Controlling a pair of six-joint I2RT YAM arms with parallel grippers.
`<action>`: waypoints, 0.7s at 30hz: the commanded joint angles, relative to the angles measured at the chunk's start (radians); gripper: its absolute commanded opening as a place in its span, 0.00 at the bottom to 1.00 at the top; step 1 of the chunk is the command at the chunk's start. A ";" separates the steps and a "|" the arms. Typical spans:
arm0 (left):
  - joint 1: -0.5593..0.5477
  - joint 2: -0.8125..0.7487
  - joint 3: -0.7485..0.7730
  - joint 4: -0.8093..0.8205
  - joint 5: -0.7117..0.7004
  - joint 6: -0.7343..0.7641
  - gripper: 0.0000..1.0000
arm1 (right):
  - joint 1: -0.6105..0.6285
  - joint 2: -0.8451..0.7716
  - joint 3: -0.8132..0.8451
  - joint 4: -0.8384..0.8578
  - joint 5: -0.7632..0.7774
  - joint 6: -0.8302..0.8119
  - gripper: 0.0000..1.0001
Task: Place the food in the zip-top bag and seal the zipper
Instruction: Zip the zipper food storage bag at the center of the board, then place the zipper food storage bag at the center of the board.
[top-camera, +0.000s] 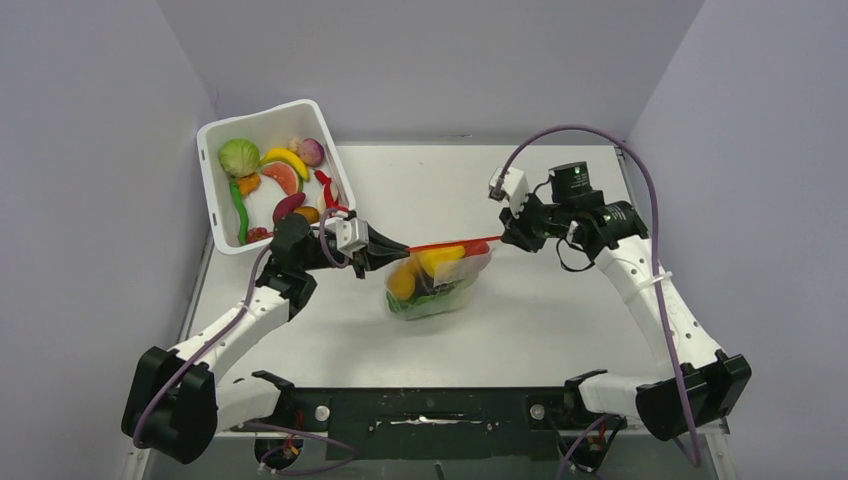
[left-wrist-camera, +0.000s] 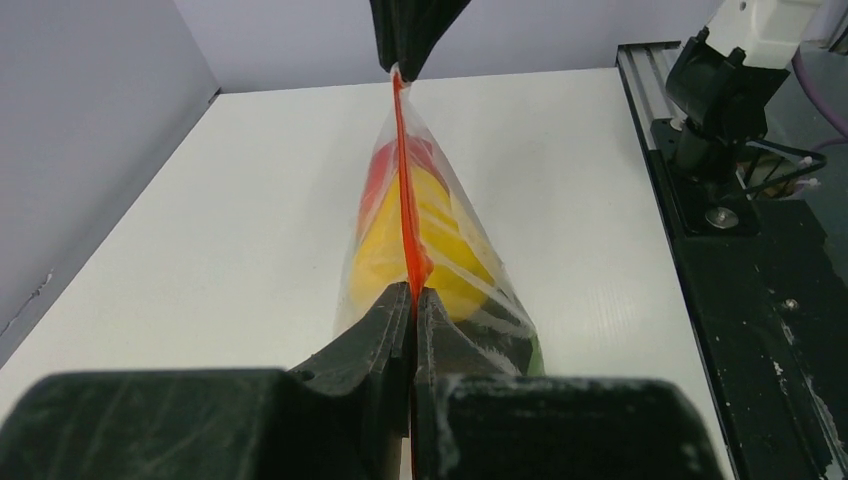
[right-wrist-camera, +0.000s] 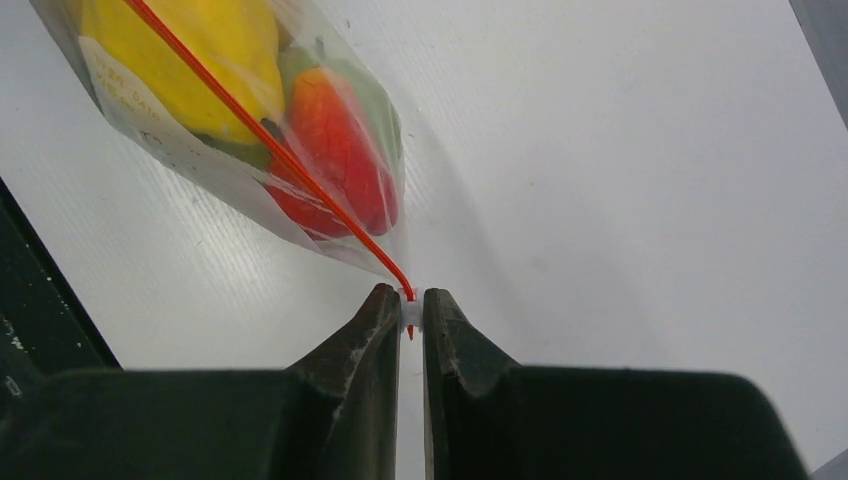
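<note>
Red-orange zipper (top-camera: 450, 243) is stretched taut mid-table — left gripper (top-camera: 402, 248) pinching its nine-o'clock end, right gripper (top-camera: 502, 240) its three-o'clock end. That tension likely holds the mouth of the filled zip-top bag (top-camera: 440, 290) straight for sealing.

A flat white matte surface (top-camera: 560, 320) lies at the bottom of a small booth. Three plain pale lilac-grey panels close it in: a back wall (top-camera: 430, 60), a left wall (top-camera: 90, 200) and a right wall (top-camera: 770, 150), all bare and smooth. A grey metal rail (top-camera: 195, 290) runs along the surface's left side. A black metal plate (top-camera: 430, 408) with silver bolts spans its near edge. Seen from the wrist views, the surface carries fine parallel ribs. A small dark scuff mark (left-wrist-camera: 40, 290) sits low on the wall beside it. The light is even and diffuse, and shadows fall soft and pale.
</note>
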 joint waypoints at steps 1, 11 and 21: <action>0.002 0.014 0.025 0.200 -0.040 -0.135 0.00 | -0.022 -0.105 -0.010 -0.019 0.111 0.088 0.00; -0.015 0.028 0.066 0.134 -0.100 -0.156 0.33 | 0.095 -0.332 -0.238 0.290 -0.024 0.463 0.00; -0.016 -0.081 0.072 -0.117 -0.323 -0.023 0.52 | 0.051 -0.276 -0.217 0.363 0.079 0.476 0.00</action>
